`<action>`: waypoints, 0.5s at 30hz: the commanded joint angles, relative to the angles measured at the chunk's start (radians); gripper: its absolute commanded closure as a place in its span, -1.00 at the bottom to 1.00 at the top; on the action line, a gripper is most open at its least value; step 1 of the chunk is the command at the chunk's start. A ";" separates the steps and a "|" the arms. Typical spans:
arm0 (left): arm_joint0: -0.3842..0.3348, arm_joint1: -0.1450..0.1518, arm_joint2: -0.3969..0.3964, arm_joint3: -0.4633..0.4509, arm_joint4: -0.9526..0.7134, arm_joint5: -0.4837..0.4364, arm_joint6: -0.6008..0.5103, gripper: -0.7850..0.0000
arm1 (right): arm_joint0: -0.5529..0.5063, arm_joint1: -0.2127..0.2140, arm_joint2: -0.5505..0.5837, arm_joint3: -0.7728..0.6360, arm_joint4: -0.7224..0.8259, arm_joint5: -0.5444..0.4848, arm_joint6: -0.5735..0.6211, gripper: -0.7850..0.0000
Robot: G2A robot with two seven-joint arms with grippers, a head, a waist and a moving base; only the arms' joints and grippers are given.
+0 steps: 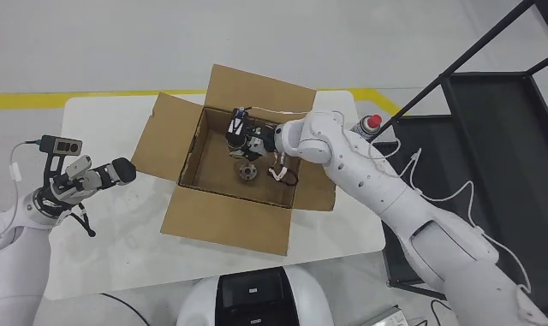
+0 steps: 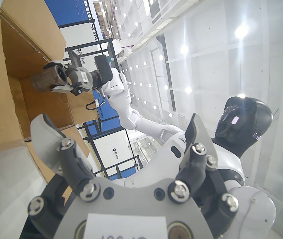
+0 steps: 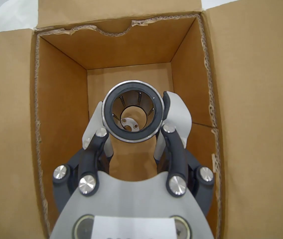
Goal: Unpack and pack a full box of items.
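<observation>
jaws of the right gripper [image 3: 132, 114] are clamping a metal cylinder [image 3: 107, 115] from both sides, holding it over the open cardboard box [image 3: 61, 95]. the cylinder is showing a dark ring around its hollow bore, and a small round flanged part [image 3: 130, 124] is showing through that bore on the box floor.

from the top view, the box [image 1: 227, 219] is sitting near the middle of the white surface [image 1: 111, 249], toward its far edge, with all four flaps lying folded outward. the right gripper [image 1: 237, 139] is hanging inside the opening near the box's far wall, while the flanged part [image 1: 247, 171] is lying on the floor of the box just nearer the front edge of the surface.

the left gripper [image 1: 107, 174] is hovering over the left edge of the surface, well apart from the box, its jaws standing wide apart and holding nothing. its wrist view is looking past the left gripper [image 2: 117, 125] at the box [image 2: 19, 38] and the cylinder [image 2: 45, 82] in the right gripper [image 2: 54, 78].

a red-topped object [image 1: 373, 121] is standing at the far right corner of the surface.
</observation>
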 commanded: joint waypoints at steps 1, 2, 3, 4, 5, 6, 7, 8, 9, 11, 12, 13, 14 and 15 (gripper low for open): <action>0.000 0.000 0.000 0.000 0.000 0.000 0.000 -1.00 | 0.037 -0.036 -0.059 0.074 -0.009 0.002 -0.047 1.00; 0.000 0.000 0.000 0.000 0.000 0.000 0.000 -1.00 | 0.051 -0.055 -0.084 0.108 -0.013 -0.003 -0.078 1.00; 0.000 0.000 0.000 0.000 0.000 0.000 0.000 -1.00 | 0.065 -0.073 -0.108 0.142 -0.022 -0.006 -0.108 1.00; 0.000 0.000 0.000 0.000 0.000 0.000 0.000 -1.00 | 0.076 -0.091 -0.130 0.171 -0.032 -0.008 -0.142 1.00; 0.000 0.000 0.000 0.000 0.000 0.000 0.000 -1.00 | 0.084 -0.108 -0.150 0.199 -0.043 -0.016 -0.182 1.00; 0.000 0.000 0.000 0.000 0.000 0.000 0.000 -1.00 | 0.090 -0.124 -0.168 0.230 -0.052 -0.021 -0.219 1.00; 0.000 0.000 0.000 0.000 0.000 0.000 0.000 -1.00 | 0.098 -0.140 -0.183 0.258 -0.062 -0.023 -0.251 1.00; 0.000 0.000 0.000 0.000 0.000 0.000 0.000 -1.00 | 0.104 -0.155 -0.197 0.285 -0.072 -0.025 -0.282 1.00; 0.000 0.000 0.000 0.000 0.000 0.000 0.000 -1.00 | 0.109 -0.169 -0.209 0.315 -0.078 -0.028 -0.305 1.00; 0.000 0.000 0.000 0.000 0.000 0.000 0.000 -1.00 | 0.119 -0.197 -0.224 0.372 -0.078 -0.023 -0.340 1.00; 0.000 0.000 0.000 0.000 0.000 0.000 0.000 -1.00 | 0.123 -0.210 -0.230 0.397 -0.072 -0.020 -0.352 1.00; 0.000 0.000 0.000 0.000 0.000 0.000 0.000 -1.00 | 0.127 -0.223 -0.233 0.420 -0.067 -0.013 -0.363 1.00; 0.000 0.000 0.000 0.000 0.000 0.000 0.000 -1.00 | 0.130 -0.235 -0.235 0.441 -0.057 -0.010 -0.373 1.00; 0.000 0.000 0.000 0.000 0.000 0.000 0.000 -1.00 | 0.133 -0.247 -0.237 0.463 -0.050 -0.005 -0.380 1.00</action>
